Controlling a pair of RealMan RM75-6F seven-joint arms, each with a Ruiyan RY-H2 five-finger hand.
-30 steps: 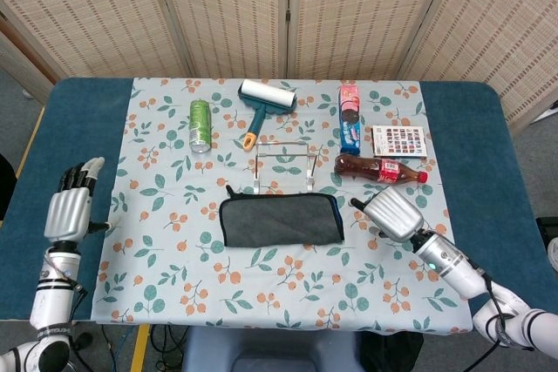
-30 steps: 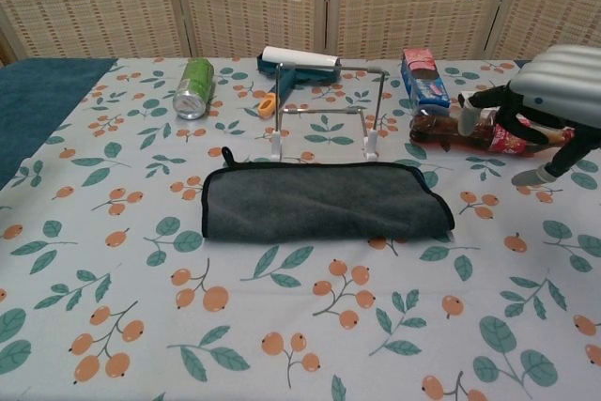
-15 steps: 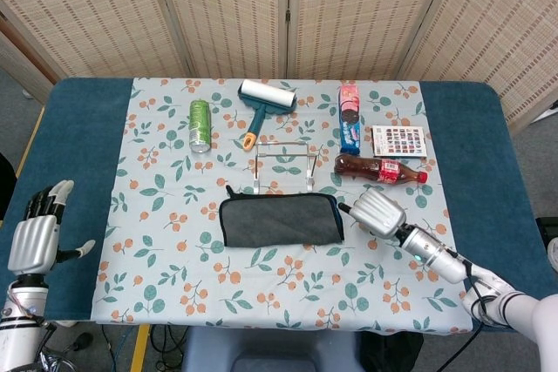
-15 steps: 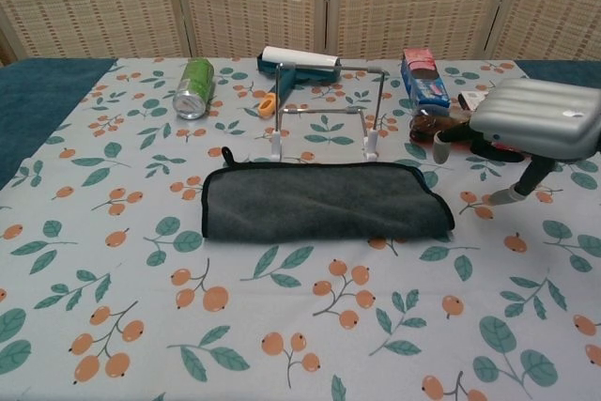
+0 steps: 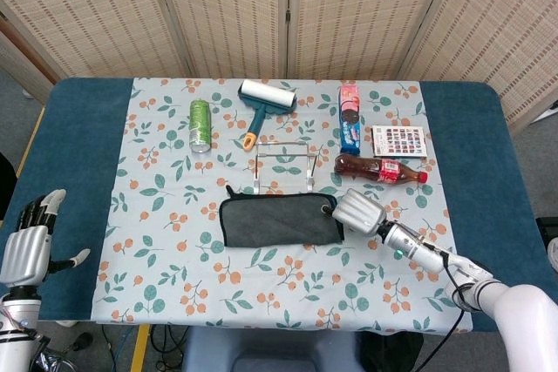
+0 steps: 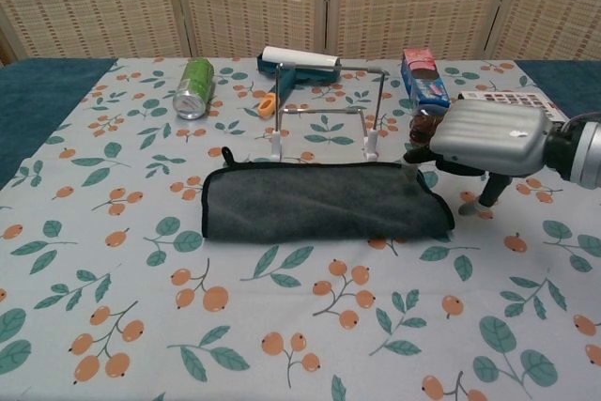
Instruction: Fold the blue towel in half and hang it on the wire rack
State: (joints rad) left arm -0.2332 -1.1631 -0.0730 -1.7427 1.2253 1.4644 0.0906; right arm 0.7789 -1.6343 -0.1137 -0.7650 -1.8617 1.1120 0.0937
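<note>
Reaching for the towel's right end

Right hand (image 5: 357, 211) empty, fingers apart beside towel (image 5: 279, 220); best to pinch corner low, lift slowly.

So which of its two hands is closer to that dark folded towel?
The right hand. It sits right at the towel's right end, near the corner. The left hand is far off over the table's blue left margin, holding nothing.

Bright, even light from above — shadows soft and short, both views sharp, no glare.
</note>
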